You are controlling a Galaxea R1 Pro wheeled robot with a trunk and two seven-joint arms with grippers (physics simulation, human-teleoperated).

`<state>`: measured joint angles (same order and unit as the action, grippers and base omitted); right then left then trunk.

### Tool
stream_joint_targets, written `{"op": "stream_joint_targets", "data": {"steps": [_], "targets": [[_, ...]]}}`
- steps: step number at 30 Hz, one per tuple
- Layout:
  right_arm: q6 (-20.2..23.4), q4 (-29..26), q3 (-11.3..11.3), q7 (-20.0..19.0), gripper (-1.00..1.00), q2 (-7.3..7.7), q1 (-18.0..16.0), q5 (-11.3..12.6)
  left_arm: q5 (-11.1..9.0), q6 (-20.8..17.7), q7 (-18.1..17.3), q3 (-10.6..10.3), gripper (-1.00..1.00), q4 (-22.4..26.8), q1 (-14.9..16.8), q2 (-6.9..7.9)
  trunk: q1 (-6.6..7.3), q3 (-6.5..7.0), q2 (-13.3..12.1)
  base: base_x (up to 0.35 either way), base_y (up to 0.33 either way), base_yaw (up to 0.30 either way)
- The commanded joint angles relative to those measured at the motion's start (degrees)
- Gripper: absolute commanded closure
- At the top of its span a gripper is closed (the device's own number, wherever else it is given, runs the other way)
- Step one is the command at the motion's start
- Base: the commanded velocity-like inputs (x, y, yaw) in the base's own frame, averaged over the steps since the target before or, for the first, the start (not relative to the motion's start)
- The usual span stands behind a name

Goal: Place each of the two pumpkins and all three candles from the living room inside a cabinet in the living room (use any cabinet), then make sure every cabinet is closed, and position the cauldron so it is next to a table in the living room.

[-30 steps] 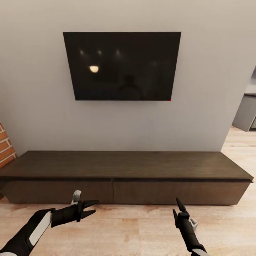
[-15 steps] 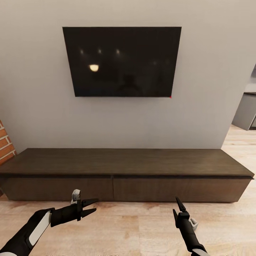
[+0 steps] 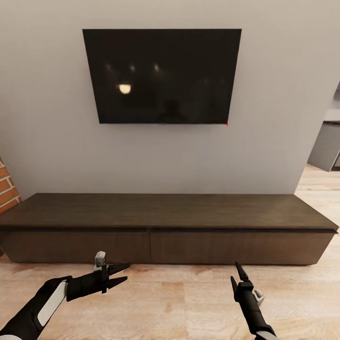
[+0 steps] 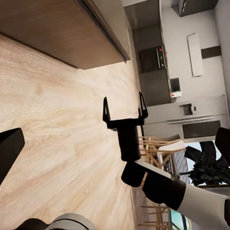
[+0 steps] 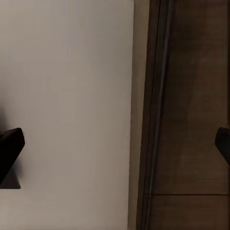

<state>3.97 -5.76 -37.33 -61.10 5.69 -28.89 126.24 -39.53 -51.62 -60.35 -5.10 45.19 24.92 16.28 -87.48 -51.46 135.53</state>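
Cabinet [image 3: 170, 226] long, low, dark brown, set against the far grey wall, spanning nearly the whole width of the head view; flat top bare, two plain front panels flush and closed, a thin seam between them near the middle. Television [image 3: 162, 75] dark, mounted on the wall above the cabinet, faint ceiling lights reflected in its screen. Brick wall [image 3: 7, 189] at the far left edge; kitchen units [image 3: 326, 151] through an opening at the far right. Wooden floor [image 3: 179, 302] pale, between robot and cabinet. Left hand [image 3: 122, 276] low at the near left, held above the floor just in front of the left panel, pointing right, fingers spread, nothing between them. Right hand [image 3: 236, 274] low at the near right, pointing up toward the right panel, seen edge-on in the head view; in the left wrist view right hand [image 4: 124, 106] plainly spread, two fingertips well apart and empty. In the right wrist view, cabinet front [image 5: 191, 115] and wall close ahead, dark fingers [image 5: 9, 148] at opposite edges of the picture.
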Motion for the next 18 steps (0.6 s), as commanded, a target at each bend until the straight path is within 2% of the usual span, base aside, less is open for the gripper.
{"op": "stream_joint_targets", "data": {"steps": [1,6,11,18], "targets": [[0.4,0.1,-0.4,-0.2,-1.00,0.05,0.0,0.6,-1.1,-0.3,0.0,-0.2,-1.00,0.0,0.0,0.09,-0.21,-0.24,0.4,0.000,0.000,0.000],[0.4,0.4,-0.2,-0.2,-1.00,0.17,0.0,1.1,-4.4,-0.2,0.0,-0.3,-1.00,0.0,0.0,0.21,-1.31,-1.14,2.4,0.000,0.000,0.000],[0.5,0.5,2.8,0.3,-1.00,0.64,0.0,4.4,-5.1,-0.2,0.1,-0.3,-1.00,0.0,0.0,0.23,-2.41,-2.04,4.5,0.000,0.000,0.000],[1.2,0.5,3.6,0.5,-1.00,0.80,0.0,5.3,-5.2,-0.2,0.1,-0.3,-1.00,0.0,0.0,0.37,-3.95,-3.29,7.3,0.000,0.000,0.000]]}}
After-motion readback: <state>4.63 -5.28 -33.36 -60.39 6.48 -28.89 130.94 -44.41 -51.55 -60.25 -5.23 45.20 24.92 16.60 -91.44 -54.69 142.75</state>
